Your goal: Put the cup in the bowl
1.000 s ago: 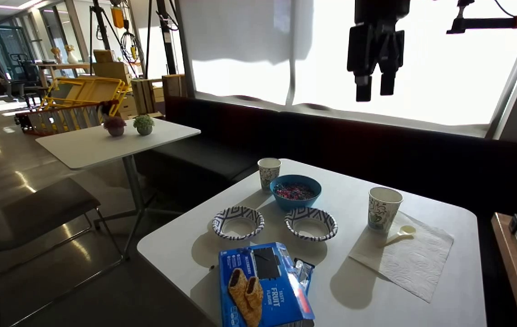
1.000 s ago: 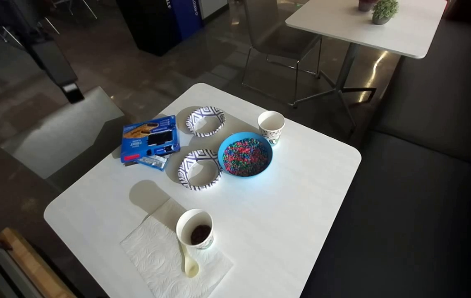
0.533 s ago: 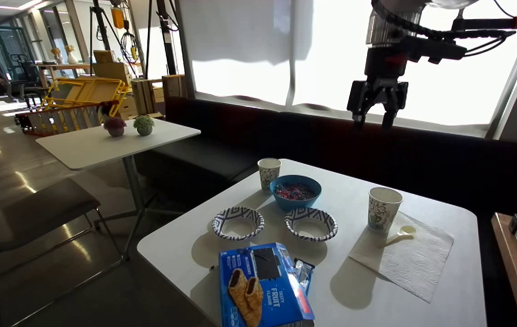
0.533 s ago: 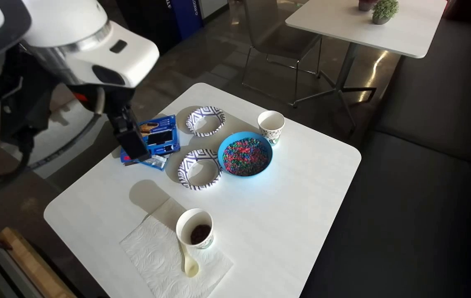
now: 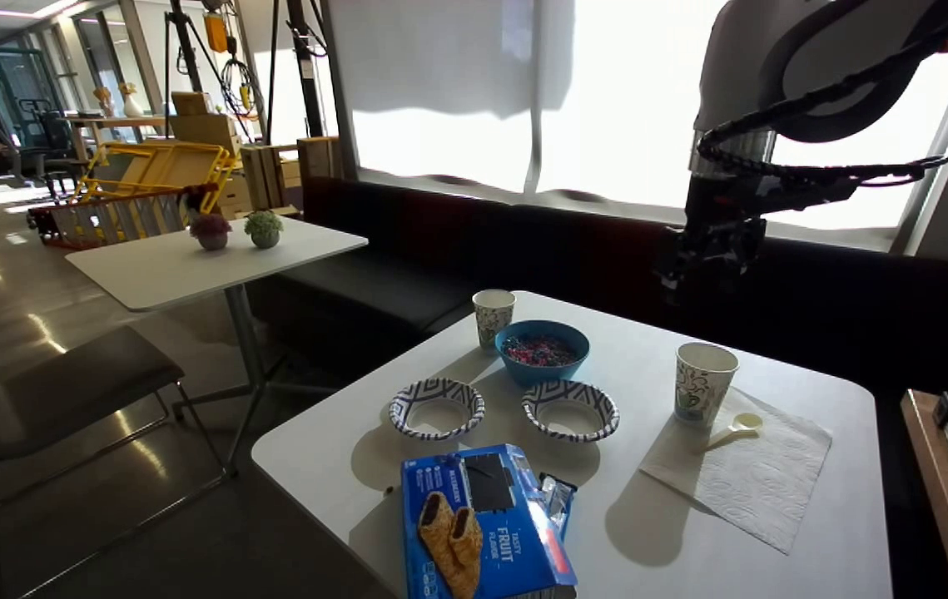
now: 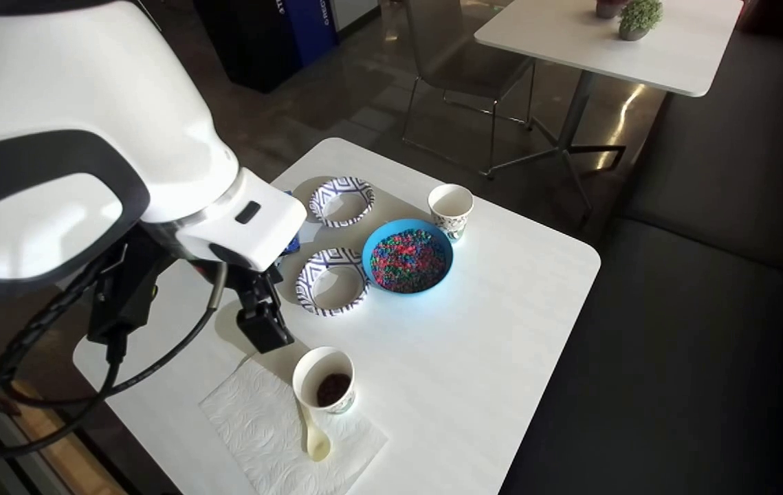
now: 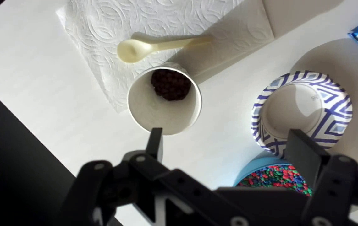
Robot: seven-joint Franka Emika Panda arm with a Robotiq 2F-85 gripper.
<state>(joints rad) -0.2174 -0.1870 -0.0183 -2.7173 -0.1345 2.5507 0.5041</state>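
Spread wide and holding nothing, the gripper [image 7: 227, 142] hangs above the table [image 6: 473, 371], lower than half a second ago and closer to the cup [image 7: 163, 108]. In both exterior views the arm [image 6: 75, 89] has come down and inward since then, while nothing on the tabletop has visibly moved. Most likely this is the approach to a grasp, with the lift and the placing yet to come.

The cup, presumably the one meant, stands upright at the edge of a paper towel [image 7: 179, 18], just beside a spoon [image 7: 163, 46]; whether its base rests on the towel or off it is hard to tell. The blue bowl [image 5: 542, 374] sits well apart from it, with a second cup [image 6: 451, 218] just beside the bowl.

Looking down, the wrist view shows dark round pieces [image 7: 170, 84] at the bottom of the cup; an exterior view gives only its patterned side [image 5: 700, 387] and hides them. One fingertip overlaps the cup's rim in the wrist view, yet both exterior views show a gap, so there seems to be no contact. Since the cup is not between the fingers, a sideways shift is probably needed before lowering.

Coloured bits [image 6: 408, 260] fill the bowl in an exterior view, so the cup may settle unevenly on them, and tipping could spill its contents.
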